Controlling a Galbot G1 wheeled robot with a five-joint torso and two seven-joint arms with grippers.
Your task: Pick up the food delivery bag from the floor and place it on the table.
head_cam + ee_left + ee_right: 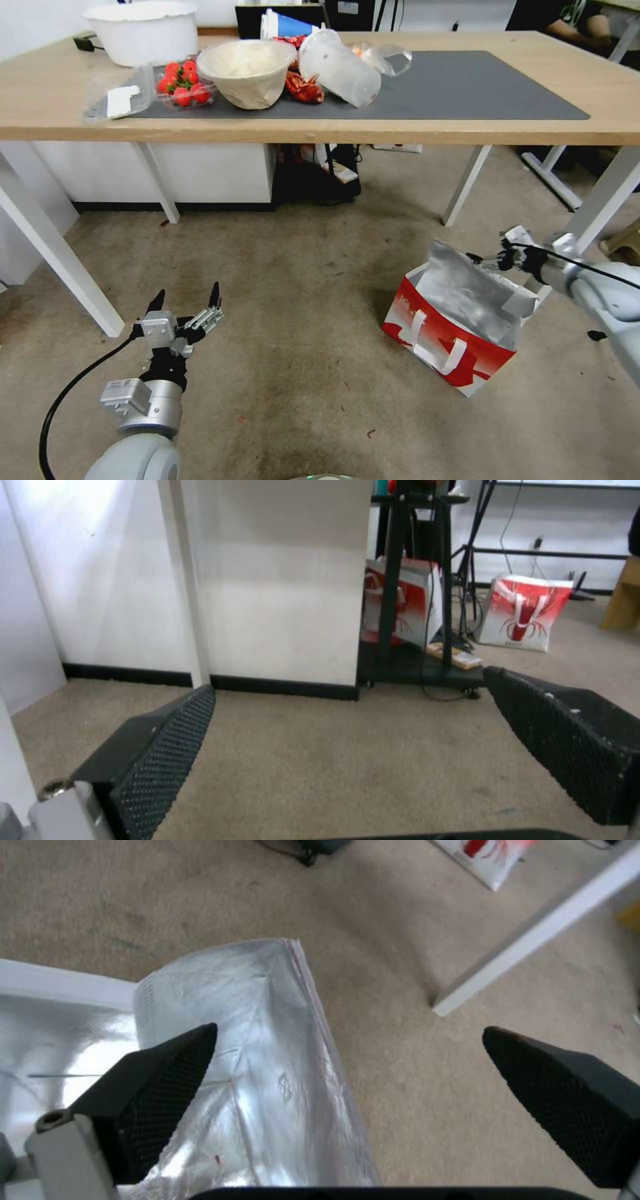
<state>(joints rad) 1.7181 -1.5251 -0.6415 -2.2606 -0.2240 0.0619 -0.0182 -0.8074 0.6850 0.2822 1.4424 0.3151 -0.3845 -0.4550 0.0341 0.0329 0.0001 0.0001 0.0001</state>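
Observation:
The food delivery bag (pixel 448 331) stands on the floor (pixel 293 373) to the right of centre. It is red and white with white strap handles, and its silver foil lining (pixel 267 1050) stands up and open. My right gripper (pixel 481 260) hovers at the bag's far upper edge and is open (pixel 350 1032), with the foil flap's edge lying between the spread fingers and one fingertip (pixel 173 1065) over the foil. My left gripper (pixel 187 303) is open over bare carpet at the left (pixel 347 680), far from the bag. The light-wood table (pixel 467 130) with its grey mat (pixel 453 87) stands just beyond.
White table legs (pixel 467 183) (pixel 60 257) (pixel 607 193) stand around the bag and both arms. On the table's left half sit a bowl (pixel 247 72), strawberries (pixel 181 83) and plastic containers (pixel 340 67). A black cart (pixel 320 177) stands under it. Two other red-white bags (pixel 523 612) stand farther back.

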